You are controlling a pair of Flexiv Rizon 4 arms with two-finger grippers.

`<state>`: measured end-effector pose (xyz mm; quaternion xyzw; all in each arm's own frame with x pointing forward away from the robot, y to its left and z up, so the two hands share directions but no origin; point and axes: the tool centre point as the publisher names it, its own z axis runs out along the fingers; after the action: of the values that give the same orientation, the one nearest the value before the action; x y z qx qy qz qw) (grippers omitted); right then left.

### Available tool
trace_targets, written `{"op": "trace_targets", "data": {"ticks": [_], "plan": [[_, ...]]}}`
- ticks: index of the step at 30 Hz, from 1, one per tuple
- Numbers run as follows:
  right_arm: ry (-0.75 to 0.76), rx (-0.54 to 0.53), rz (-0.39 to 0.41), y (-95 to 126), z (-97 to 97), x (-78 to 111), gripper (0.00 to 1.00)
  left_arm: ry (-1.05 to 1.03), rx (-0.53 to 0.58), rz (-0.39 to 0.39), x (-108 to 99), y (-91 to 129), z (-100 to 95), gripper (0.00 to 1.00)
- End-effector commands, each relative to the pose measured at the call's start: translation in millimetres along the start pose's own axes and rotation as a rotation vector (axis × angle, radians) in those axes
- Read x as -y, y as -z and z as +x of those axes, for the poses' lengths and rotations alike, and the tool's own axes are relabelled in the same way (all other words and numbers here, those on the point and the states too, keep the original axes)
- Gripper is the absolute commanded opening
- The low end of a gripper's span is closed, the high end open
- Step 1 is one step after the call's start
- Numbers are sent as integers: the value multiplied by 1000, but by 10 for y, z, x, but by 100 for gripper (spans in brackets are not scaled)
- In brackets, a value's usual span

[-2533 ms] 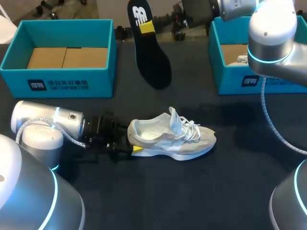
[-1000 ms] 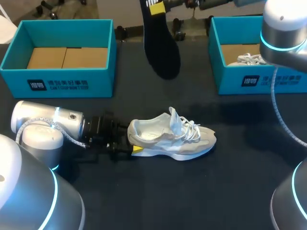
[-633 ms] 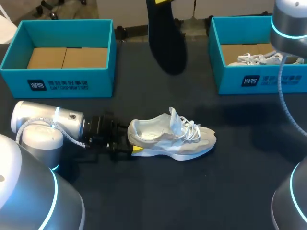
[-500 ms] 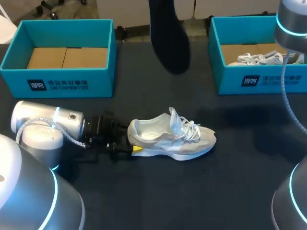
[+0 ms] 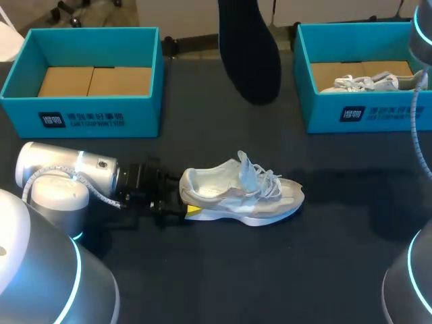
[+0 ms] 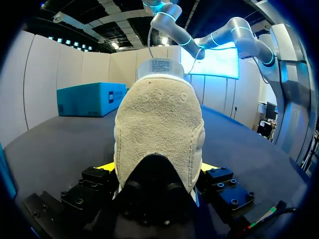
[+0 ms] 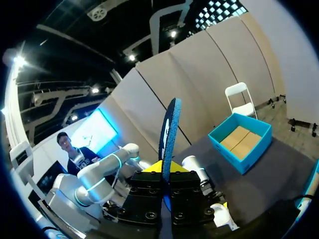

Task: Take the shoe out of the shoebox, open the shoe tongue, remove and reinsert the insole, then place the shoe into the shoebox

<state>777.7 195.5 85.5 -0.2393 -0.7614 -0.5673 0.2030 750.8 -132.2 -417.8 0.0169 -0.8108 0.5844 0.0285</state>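
Shoe heel [image 6: 159, 119] within left gripper [image 6: 158, 167]

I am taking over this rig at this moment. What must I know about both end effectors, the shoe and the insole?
Left end effector: shut on the heel of the shoe, which rests on the table.
Right end effector: shut on the insole, held in the air over the table's far side.
Left shoebox holds no shoe; right shoebox holds a second shoe.
Done: shoe out, tongue up, insole removed.
Left: put the insole back in, then place the shoe into the shoebox.
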Motion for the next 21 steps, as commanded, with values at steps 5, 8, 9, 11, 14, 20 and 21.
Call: {"op": "trace_targets", "data": {"ticks": [5, 8, 9, 11, 14, 20, 21], "plan": [[-19, 50, -22, 149, 237, 67, 0, 1, 1, -2, -3, -11, 3, 0], [-19, 50, -22, 149, 237, 67, 0, 1, 1, -2, -3, -11, 3, 0], [-19, 50, -22, 149, 237, 67, 0, 1, 1, -2, -3, -11, 3, 0], [-19, 50, -22, 149, 237, 67, 0, 1, 1, -2, -3, -11, 3, 0], [-19, 50, -22, 149, 237, 67, 0, 1, 1, -2, -3, -11, 3, 0], [-19, 50, -22, 149, 237, 67, 0, 1, 1, -2, -3, -11, 3, 0], [-76, 55, -38, 195, 219, 76, 0, 1, 1, -2, -3, -11, 3, 0]]}}
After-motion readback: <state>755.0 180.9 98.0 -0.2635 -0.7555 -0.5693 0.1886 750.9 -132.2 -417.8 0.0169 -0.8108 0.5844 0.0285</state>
